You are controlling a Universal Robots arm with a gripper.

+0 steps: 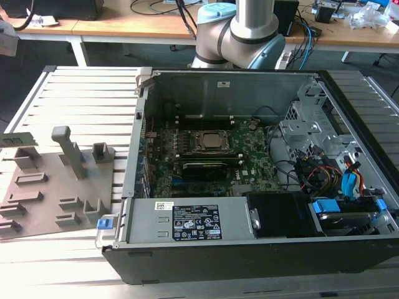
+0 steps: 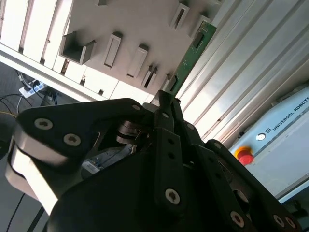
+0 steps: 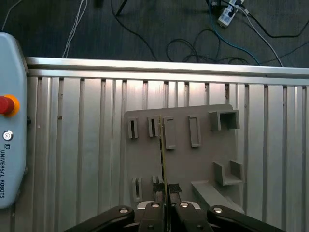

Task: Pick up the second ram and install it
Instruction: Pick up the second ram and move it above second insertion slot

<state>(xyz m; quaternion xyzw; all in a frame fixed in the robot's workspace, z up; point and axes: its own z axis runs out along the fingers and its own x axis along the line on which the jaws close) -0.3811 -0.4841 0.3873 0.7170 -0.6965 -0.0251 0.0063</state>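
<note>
Grey fixture plate [image 3: 193, 166] lies beneath the second ram [image 3: 162, 159] held by the end effector [image 3: 167, 189].

floor [image 3: 145, 29]: dark, power strip [image 3: 226, 17] | desks [image 1: 124, 22]: wooden, white legs | worktable [image 1: 87, 99]: ribbed aluminium

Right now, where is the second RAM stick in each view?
Exterior view: second RAM stick is held above the grey fixture plate, at the exterior view's far left.
Second wrist view: green strip along the plate's edge.
First wrist view: edge-on, a thin line across the plate.
Shared landmark: the grey fixture plate.
</note>
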